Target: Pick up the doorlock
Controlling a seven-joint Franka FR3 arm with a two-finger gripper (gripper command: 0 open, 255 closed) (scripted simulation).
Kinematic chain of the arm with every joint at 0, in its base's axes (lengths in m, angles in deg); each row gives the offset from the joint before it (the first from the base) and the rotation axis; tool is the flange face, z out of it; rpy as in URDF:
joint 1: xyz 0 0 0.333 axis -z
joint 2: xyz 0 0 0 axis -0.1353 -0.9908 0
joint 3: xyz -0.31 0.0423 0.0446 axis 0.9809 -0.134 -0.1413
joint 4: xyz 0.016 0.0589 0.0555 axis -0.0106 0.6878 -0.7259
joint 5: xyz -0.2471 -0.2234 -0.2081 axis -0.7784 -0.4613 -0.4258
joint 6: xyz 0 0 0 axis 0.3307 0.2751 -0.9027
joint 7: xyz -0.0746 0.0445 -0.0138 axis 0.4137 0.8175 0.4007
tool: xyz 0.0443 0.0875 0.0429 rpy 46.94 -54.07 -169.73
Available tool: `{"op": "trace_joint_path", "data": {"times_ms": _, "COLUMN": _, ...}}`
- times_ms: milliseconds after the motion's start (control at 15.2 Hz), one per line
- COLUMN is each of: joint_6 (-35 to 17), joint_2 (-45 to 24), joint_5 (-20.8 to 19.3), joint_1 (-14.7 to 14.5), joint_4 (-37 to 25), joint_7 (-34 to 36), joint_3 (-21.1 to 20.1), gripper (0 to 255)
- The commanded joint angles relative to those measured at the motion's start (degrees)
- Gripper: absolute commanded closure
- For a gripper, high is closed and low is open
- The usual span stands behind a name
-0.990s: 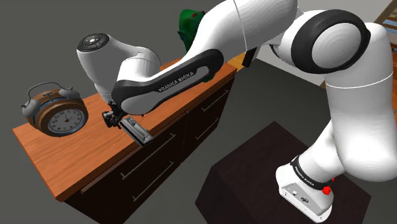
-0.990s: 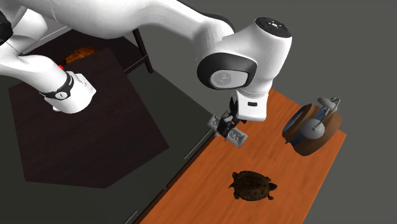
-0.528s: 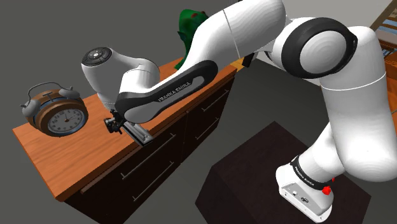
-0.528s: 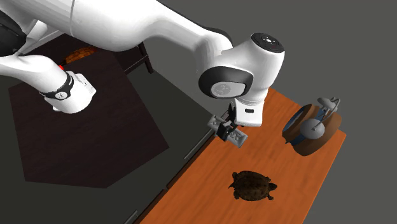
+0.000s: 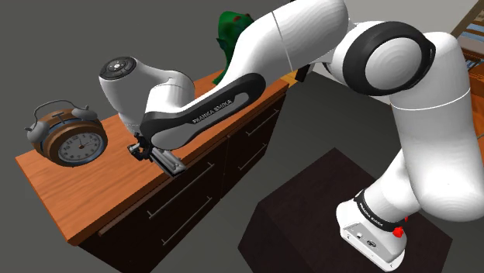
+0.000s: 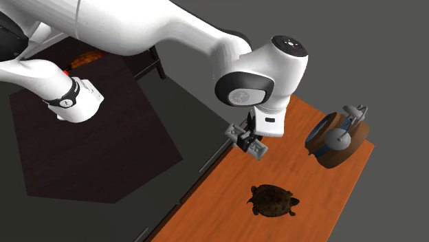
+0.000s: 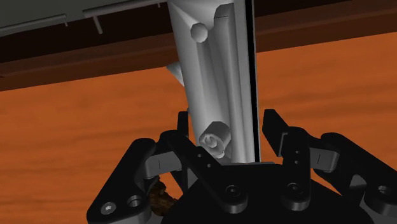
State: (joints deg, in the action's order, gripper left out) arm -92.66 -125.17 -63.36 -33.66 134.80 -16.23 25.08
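The pale grey doorlock (image 7: 216, 83) lies flat on the orange table (image 7: 76, 146), close to its front edge. The black jaws are spread to either side of its long body and do not yet seem to pinch it. An off-centre squeeze could twist the slim plate or push it over the edge, and lifting too soon would leave it behind.
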Motion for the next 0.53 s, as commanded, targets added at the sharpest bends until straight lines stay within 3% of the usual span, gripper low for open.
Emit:
{"op": "trace_joint_path", "data": {"times_ms": 0, "joint_6": -0.07, "joint_2": -0.12, "joint_5": -0.01, "joint_1": 0.03, "joint_4": 0.16, "joint_7": 0.01, "joint_3": 0.05, "gripper": 255}}
{"op": "trace_joint_path", "data": {"times_ms": 462, "joint_6": 2.74, "joint_2": 2.48, "joint_5": 1.19, "joint_1": 0.43, "joint_4": -0.20, "joint_7": -0.98, "joint_3": -0.85, "gripper": 255}}
